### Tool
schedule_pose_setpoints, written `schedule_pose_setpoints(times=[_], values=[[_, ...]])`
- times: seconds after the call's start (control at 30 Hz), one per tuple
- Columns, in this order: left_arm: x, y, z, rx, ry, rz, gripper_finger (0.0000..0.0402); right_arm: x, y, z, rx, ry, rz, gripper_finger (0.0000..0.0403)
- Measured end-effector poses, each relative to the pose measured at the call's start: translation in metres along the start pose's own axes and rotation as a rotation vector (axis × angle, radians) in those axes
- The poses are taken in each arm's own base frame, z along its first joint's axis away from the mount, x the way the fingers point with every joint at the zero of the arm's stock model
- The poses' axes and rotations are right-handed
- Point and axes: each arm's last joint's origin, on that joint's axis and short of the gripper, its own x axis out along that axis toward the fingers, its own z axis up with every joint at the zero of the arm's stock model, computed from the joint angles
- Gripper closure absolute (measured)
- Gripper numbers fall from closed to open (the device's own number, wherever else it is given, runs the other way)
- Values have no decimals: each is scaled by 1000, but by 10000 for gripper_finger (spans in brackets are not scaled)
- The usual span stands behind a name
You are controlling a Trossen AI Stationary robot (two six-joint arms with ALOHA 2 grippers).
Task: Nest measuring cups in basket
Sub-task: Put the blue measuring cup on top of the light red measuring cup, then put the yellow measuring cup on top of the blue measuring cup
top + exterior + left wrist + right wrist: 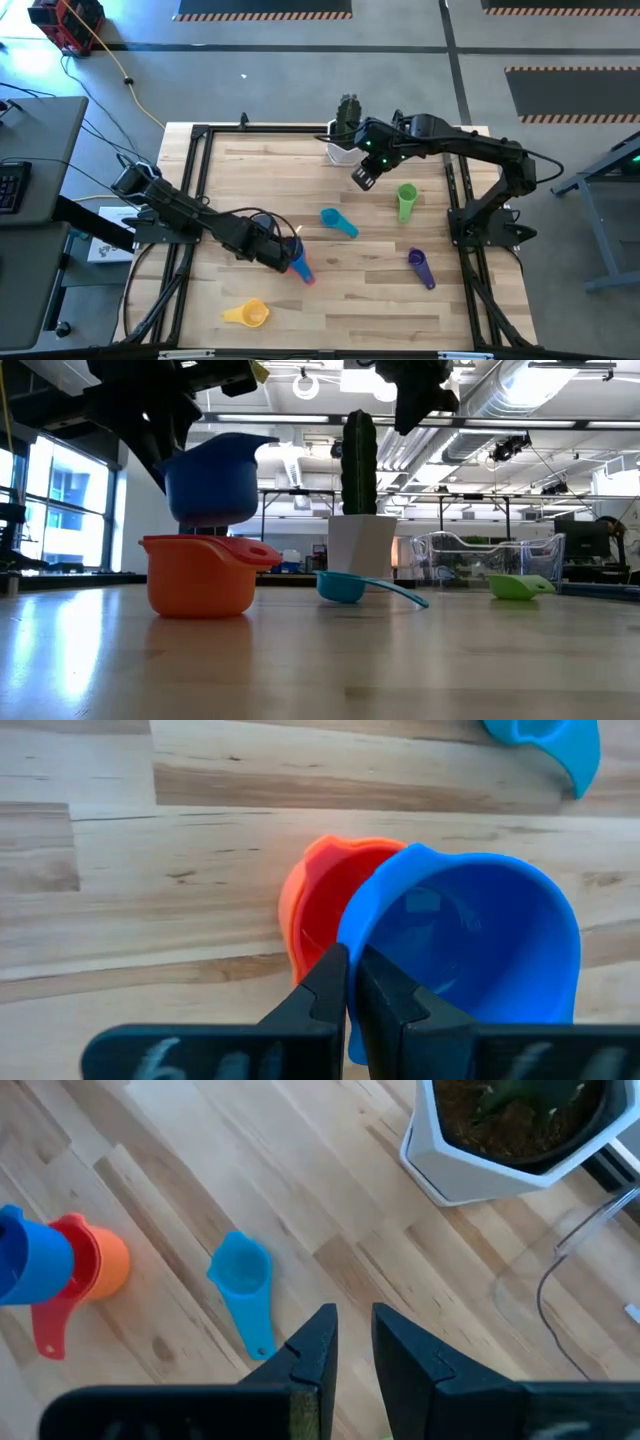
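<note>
Blue cup — pinched by closed left end effector, over red cup.

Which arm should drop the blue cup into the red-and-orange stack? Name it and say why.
Left. Its claw is shut on the blue cup, held just above the red cup inside the orange cup. The right claw hangs empty by the cactus pot.

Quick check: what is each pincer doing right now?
Left pincer: shut on the blue cup, above the orange cup.
Right pincer: holding nothing, slightly parted, hovering near the plant pot.
</note>
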Motion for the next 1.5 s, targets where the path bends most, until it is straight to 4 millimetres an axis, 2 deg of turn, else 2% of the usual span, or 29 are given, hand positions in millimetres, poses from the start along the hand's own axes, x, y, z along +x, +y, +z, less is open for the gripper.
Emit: schedule_pose_setpoints(times=[0.33, 0.9, 1.37, 1.5], values=[[21, 2, -6, -27, -9, 94, 396, 0, 2, -3, -73, 22, 6, 346], [24, 1, -2, -33, -10, 113, 382, 0, 3, -3, -92, 15, 11, 346], [24, 1, -2, -12, 1, 113, 308, 0, 3, -3, -86, 16, 11, 346], [16, 1, 0, 35, 22, 95, 300, 0, 3, -3, -67, 18, 14, 346]])
